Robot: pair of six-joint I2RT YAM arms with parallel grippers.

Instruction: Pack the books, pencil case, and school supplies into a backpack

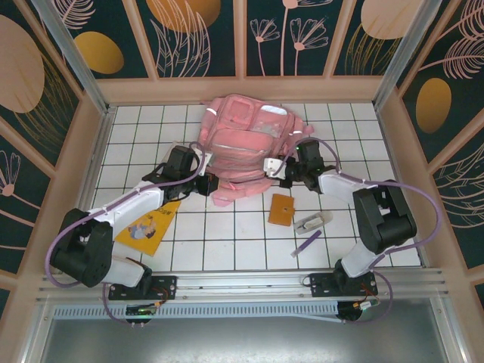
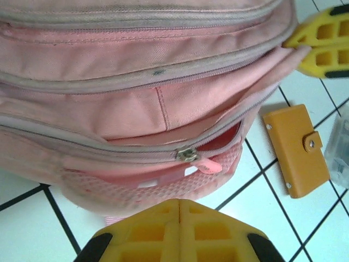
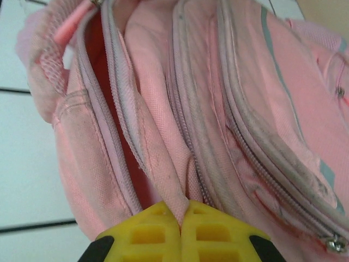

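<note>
Purple pen (image 1: 306,243): nearest the arm bases, loose on the tiled table (image 1: 227,242), not yet packed.
Yellow-orange booklet (image 1: 150,227): flat under the left forearm, well apart from the bag.
Pencil case (image 1: 312,221): lying just beyond the pen, to the right.
Orange square booklet (image 1: 281,209): snap side up, just beside the bag's near corner, so it looks like the handiest first pick.
Left gripper (image 2: 180,203): fingers pressed together at the mesh edge of the bag's mouth (whether a fold is nipped between them, I cannot tell).
Right gripper (image 3: 182,206): clamped on a lip of pink fabric at the other end of the opening, likely to pull the mouth taut.
Zip pull (image 2: 187,154): partway along its track, with red lining showing behind it, so the compartment is only partly open.
Pink backpack (image 1: 246,128): farthest back, lying flat with its pockets up and its opening facing the arms.
</note>
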